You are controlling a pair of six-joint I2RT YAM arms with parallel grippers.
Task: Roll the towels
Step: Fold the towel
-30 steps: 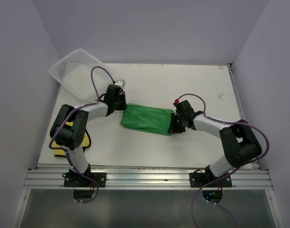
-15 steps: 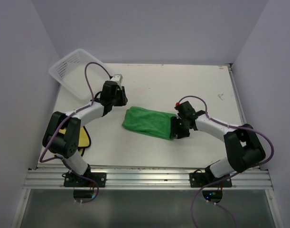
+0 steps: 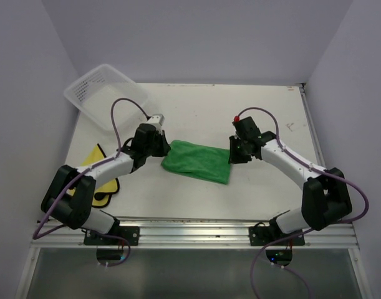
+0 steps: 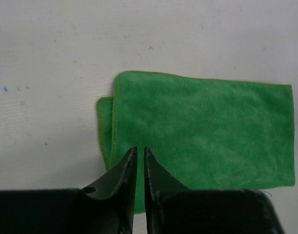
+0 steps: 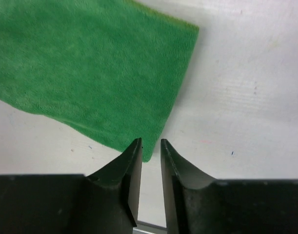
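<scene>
The green towel (image 3: pixel 197 161) lies flat and folded on the white table, and also shows as the towel (image 4: pixel 202 131) and the towel (image 5: pixel 90 68). My left gripper (image 3: pixel 167 149) hovers at its left end, and in the wrist view the left gripper (image 4: pixel 140 150) shows only a thin slit, with nothing in it. My right gripper (image 3: pixel 231 156) hangs at the right end. That right gripper (image 5: pixel 150 144) stands slightly open over the towel's right edge and holds nothing. The yellow towel (image 3: pixel 93 156) lies at the left, partly under the left arm.
A white mesh basket (image 3: pixel 103 93) sits tilted at the table's far left corner. Grey walls close in the left, back and right sides. A metal rail (image 3: pixel 190 233) runs along the near edge by the arm bases.
Both grippers have let go of the green towel's ends and drawn back a little. The left arm has swung down and left, uncovering more of the yellow towel. The green towel lies flatter.
</scene>
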